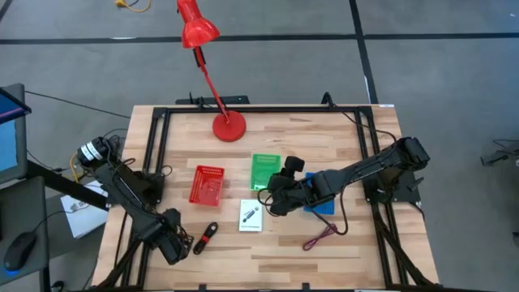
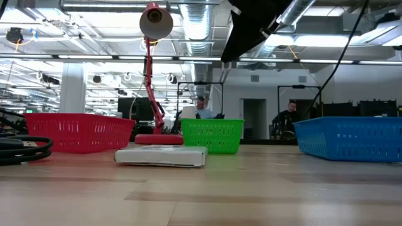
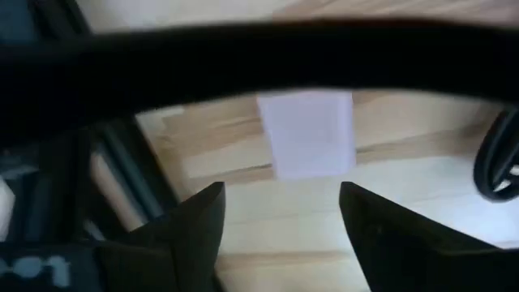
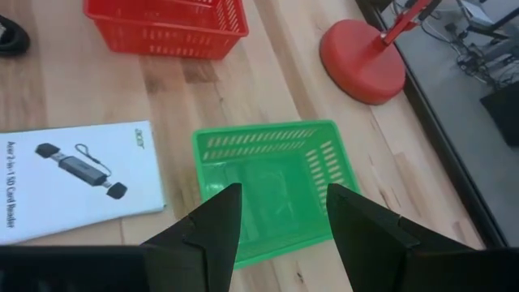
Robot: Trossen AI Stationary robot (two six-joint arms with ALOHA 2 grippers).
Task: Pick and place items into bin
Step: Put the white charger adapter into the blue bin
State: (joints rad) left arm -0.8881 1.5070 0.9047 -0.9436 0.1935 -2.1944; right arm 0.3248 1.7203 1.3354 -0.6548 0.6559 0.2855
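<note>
Items lie on the wooden table [image 1: 284, 243]. From the left: the left gripper [image 1: 174, 243] rests low with open jaws, just beside a black-and-red cable [image 1: 207, 236]. Next come a red basket [image 1: 208, 185], a white card [image 1: 251, 216] and a green basket [image 1: 264, 169]. The right gripper [image 4: 280, 223] hangs over the green basket, jaws open and holding nothing. A blue basket [image 1: 323, 204], maybe half hidden, sits under that arm, near a dark red cord [image 1: 320, 237].

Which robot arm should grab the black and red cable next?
Probably the left one. Its gripper sits at the table's near-left corner, right beside the cable, with its fingers apart. The right gripper hangs open over the green basket, farther away past the white box.
</note>
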